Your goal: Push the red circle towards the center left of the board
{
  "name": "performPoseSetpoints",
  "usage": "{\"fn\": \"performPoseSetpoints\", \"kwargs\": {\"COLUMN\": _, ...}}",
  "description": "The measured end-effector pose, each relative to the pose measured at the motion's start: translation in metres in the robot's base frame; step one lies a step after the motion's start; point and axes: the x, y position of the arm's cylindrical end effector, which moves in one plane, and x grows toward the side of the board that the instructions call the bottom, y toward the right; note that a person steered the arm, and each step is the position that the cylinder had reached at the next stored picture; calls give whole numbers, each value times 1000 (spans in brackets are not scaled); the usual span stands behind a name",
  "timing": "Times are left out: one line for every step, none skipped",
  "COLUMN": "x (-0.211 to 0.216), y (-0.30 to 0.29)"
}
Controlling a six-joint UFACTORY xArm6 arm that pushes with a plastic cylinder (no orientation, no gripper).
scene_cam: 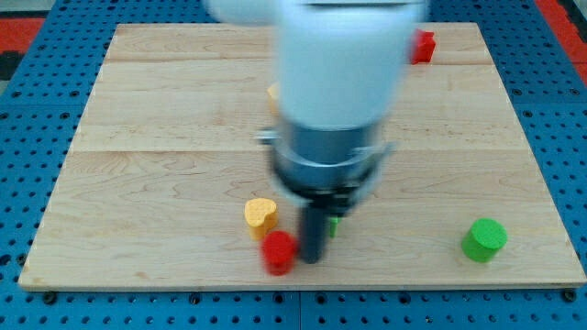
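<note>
The red circle [279,251] lies near the board's bottom edge, a little left of centre. My tip [312,259] stands just to its right, touching or almost touching it. The rod hangs from the big white and grey arm that fills the upper middle of the view. A yellow heart [260,215] sits just above and left of the red circle, close to it. A green block [334,223] peeks out from behind the rod on its right; its shape is hidden.
A green circle [483,239] sits at the lower right. A red block [422,46] lies at the top right by the arm's edge. A yellow block [273,92] is mostly hidden behind the arm. The wooden board [138,137] lies on a blue pegboard.
</note>
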Motion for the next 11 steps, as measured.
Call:
{"fn": "performPoseSetpoints", "kwargs": {"x": 0, "y": -83}}
{"fn": "performPoseSetpoints", "kwargs": {"x": -1, "y": -23}}
{"fn": "performPoseSetpoints", "kwargs": {"x": 31, "y": -26}}
{"fn": "performPoseSetpoints", "kwargs": {"x": 32, "y": -31}}
{"fn": "performPoseSetpoints", "kwargs": {"x": 31, "y": -67}}
{"fn": "performPoseSetpoints", "kwargs": {"x": 30, "y": -93}}
{"fn": "performPoseSetpoints", "kwargs": {"x": 0, "y": -134}}
{"fn": "performPoseSetpoints", "kwargs": {"x": -54, "y": -196}}
{"fn": "performPoseSetpoints", "kwargs": {"x": -61, "y": -181}}
{"fn": "performPoseSetpoints", "kwargs": {"x": -29, "y": -243}}
{"fn": "performPoseSetpoints", "kwargs": {"x": -70, "y": -254}}
